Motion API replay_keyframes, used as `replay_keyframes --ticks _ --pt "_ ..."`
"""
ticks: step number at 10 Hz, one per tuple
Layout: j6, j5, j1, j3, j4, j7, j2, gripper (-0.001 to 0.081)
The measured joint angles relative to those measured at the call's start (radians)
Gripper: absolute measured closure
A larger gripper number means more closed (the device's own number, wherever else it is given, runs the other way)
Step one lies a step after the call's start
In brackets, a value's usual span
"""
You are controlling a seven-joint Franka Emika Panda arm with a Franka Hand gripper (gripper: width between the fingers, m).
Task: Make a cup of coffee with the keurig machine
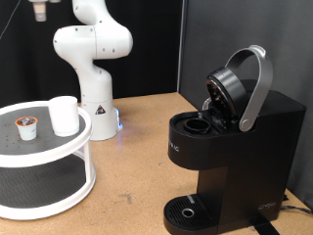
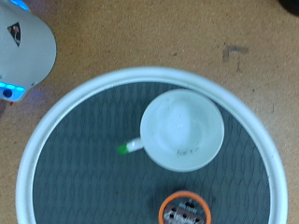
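The white cup [image 1: 64,115] stands upright on the top tier of a round white stand [image 1: 59,147] at the exterior view's left. In the wrist view I look straight down into the empty cup [image 2: 182,131]. A small pod with a brown top [image 1: 26,126] sits beside it and also shows in the wrist view [image 2: 184,210]. The black keurig machine [image 1: 230,147] stands at the right with its silver-handled lid [image 1: 252,88] raised and the pod chamber open. My gripper [image 1: 39,10] hangs high above the stand, cut off by the top edge. No fingers show in the wrist view.
The arm's white domed base [image 1: 95,103] stands behind the stand, with a blue light at its foot; it also shows in the wrist view [image 2: 23,47]. The stand has a lower tier [image 1: 39,181]. A small green mark [image 2: 123,147] is on the end of the cup's handle. Brown tabletop [image 1: 137,166] separates the stand and the machine.
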State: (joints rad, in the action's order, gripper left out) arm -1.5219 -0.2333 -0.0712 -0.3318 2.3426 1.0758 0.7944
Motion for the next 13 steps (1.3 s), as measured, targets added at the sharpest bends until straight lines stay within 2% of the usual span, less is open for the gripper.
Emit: replay_keyframes --ticks 4,8,10,13 --pt "-0.025 -0.061 -0.011 -0.106 -0.03 0.083 -0.023 0.0006" --pt "-0.027 -0.062 -0.007 -0.115 -0.02 0.09 -0.034 0.0006" --pt "-0.09 -0.062 -0.005 -0.113 0.015 0.076 -0.061 0.0006" --pt "-0.269 -0.07 -0.005 -0.118 0.093 0.07 -0.122 0.0006"
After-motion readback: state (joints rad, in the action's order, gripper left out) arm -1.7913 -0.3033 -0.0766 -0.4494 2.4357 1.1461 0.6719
